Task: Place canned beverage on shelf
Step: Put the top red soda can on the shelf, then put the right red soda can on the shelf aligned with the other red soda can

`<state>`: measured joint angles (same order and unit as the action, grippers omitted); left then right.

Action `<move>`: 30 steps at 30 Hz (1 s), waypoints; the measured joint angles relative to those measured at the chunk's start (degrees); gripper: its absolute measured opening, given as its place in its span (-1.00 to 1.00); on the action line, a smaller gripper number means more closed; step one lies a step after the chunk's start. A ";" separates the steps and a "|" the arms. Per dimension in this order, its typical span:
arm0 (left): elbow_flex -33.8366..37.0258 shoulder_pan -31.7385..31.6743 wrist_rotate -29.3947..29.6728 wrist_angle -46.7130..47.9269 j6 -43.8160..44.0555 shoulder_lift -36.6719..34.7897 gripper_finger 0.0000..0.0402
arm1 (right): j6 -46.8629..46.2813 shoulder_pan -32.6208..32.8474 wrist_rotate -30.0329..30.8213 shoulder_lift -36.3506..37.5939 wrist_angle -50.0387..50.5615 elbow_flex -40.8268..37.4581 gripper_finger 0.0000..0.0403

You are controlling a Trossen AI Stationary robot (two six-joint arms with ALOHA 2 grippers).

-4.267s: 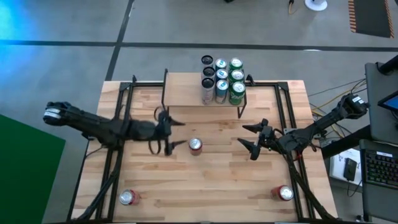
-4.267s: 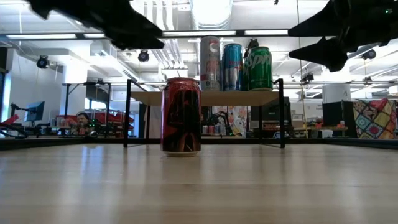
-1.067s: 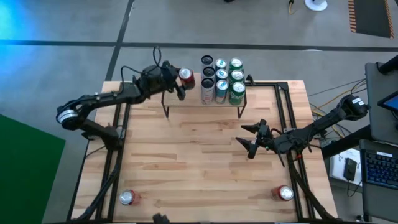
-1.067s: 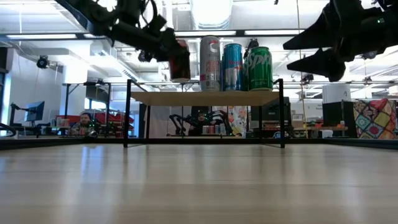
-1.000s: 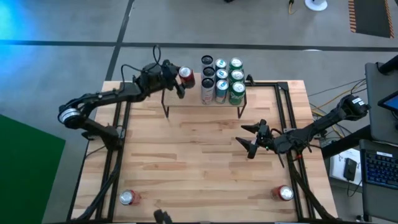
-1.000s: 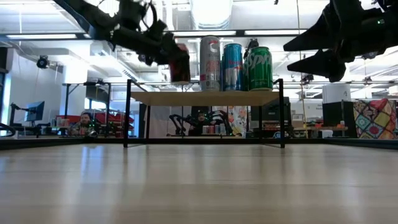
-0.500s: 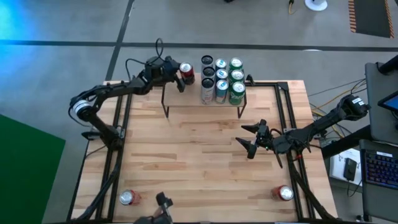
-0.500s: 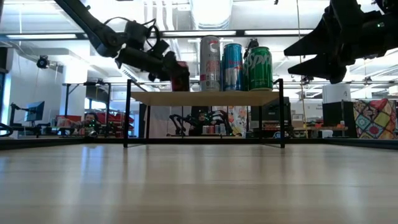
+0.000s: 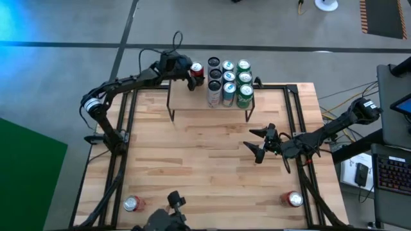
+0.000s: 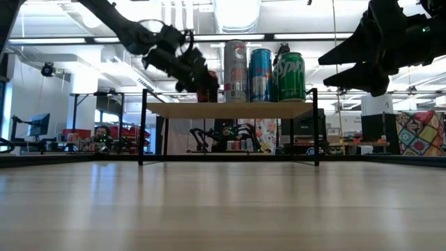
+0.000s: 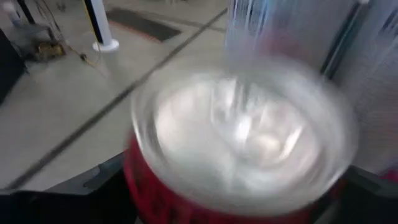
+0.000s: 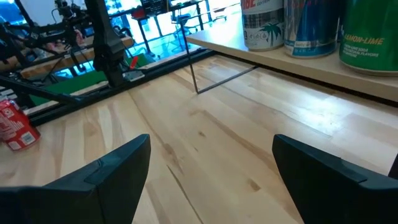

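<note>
My left gripper (image 9: 191,71) reaches to the far side of the table and is open around a red can (image 9: 197,68). It has let go of the can at the left of the group of cans (image 9: 228,81) standing on the light-wood shelf (image 9: 192,97). In the low view the red can (image 10: 208,89) has its base about level with the shelf board (image 10: 230,109), beside a silver can (image 10: 235,71). I cannot tell whether it rests on the board. My right gripper (image 9: 259,144) is open and empty above the table's right middle. My left gripper has the red can's side wall (image 11: 155,196) between its two fingers, below the silver lid (image 11: 242,130). The fingers come from the table's left, slanting a little down. The can stands upright.
A red can (image 9: 131,203) stands near the front left corner and another (image 9: 293,199) near the front right corner. The shelf's thin black legs (image 9: 171,112) stand on the table. The middle of the table (image 9: 205,160) is bare wood.
My left gripper has carried the red can toward the table's far edge and a little to the right, closer to the cans on the shelf, and higher, up to the level of the shelf board. The can has stayed upright.
</note>
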<state>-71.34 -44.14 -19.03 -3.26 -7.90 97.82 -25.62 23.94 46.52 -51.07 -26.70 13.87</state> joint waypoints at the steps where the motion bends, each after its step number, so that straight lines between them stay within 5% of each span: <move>1: -0.66 0.00 0.07 0.19 0.00 -0.35 0.70 | 0.00 0.00 -0.01 0.00 0.00 0.00 0.61; 9: -1.72 0.00 1.43 4.19 -0.21 -5.97 0.72 | 0.04 0.02 -0.02 0.01 -0.04 0.00 0.61; 15: 4.04 0.26 5.03 4.71 -1.57 -15.30 0.72 | 0.06 0.46 -0.54 0.02 -0.03 0.00 0.61; 22: 23.24 4.51 5.00 -4.99 1.36 -31.35 0.72 | 0.06 0.44 -1.82 -0.01 1.65 0.28 0.61; 26: 37.05 11.71 5.75 -18.36 7.26 -41.40 0.72 | 0.08 0.44 -3.82 -0.02 2.39 1.10 0.61; 30: 47.63 22.58 12.89 -28.30 10.01 -48.14 0.72 | 2.37 0.44 -12.41 -0.02 1.94 2.69 0.61</move>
<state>-23.71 -21.56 -6.14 -31.56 2.11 49.68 -23.25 24.38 34.11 -51.09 -24.76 16.55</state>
